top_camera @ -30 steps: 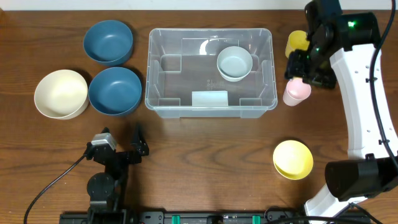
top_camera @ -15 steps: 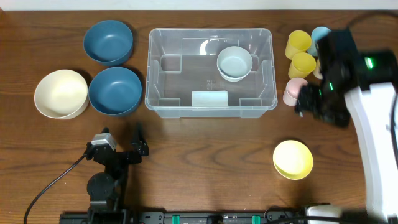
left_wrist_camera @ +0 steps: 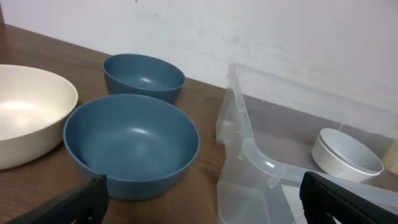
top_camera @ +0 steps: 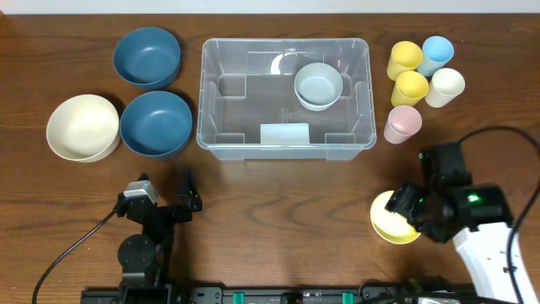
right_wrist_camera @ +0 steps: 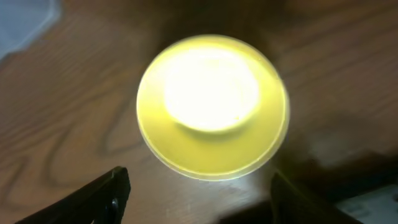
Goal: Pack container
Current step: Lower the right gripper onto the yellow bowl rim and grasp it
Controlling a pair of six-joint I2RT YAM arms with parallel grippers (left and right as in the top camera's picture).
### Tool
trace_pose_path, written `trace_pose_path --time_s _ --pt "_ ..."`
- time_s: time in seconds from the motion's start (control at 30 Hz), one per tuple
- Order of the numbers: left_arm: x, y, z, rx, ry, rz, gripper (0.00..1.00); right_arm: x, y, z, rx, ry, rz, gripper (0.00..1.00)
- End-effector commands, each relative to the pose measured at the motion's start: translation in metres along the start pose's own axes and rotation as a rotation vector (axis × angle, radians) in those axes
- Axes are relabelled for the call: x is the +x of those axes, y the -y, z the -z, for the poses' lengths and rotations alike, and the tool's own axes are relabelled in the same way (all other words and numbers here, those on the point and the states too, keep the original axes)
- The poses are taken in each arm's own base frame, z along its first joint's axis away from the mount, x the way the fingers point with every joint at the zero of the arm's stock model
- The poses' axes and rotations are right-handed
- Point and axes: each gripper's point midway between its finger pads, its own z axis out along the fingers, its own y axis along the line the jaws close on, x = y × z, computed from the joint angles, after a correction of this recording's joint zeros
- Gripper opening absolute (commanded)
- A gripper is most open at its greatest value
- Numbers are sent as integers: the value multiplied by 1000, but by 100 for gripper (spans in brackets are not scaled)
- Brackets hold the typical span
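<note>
Cream bowl (top_camera: 82, 127) beside blue bowl (top_camera: 156, 122); yellow bowl (right_wrist_camera: 211, 106) apart.

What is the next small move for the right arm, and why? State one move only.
Probably lower the right end effector onto the yellow bowl and close on its rim. The end effector hangs open right above the bowl, which sits on the table outside the container. The wrist view shows the bowl centred ahead of the spread fingers.

Five bowls (top_camera: 147, 57), five cups (top_camera: 410, 87) and one clear container (top_camera: 253, 105) are in view.
</note>
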Motion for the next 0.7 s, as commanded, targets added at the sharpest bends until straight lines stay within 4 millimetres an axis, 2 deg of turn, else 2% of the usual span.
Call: trace_pose_path --time_s 0.0,0.1,0.23,0.43,0.67 --pt "14 -7 -1 -28 -41 -16 98 7 10 -31 24 -15 -88 75" --pt "14 -7 -1 -28 -41 -16 98 6 23 -54 75 3 -149 75" --pt "14 -7 -1 -28 -41 -16 98 3 39 -72 128 2 -235 75" --pt "14 -7 -1 -28 -41 -16 98 -4 55 -76 155 -6 -325 74" --pt "14 -7 -1 -28 -41 -16 98 -2 62 -78 177 -4 -324 63"
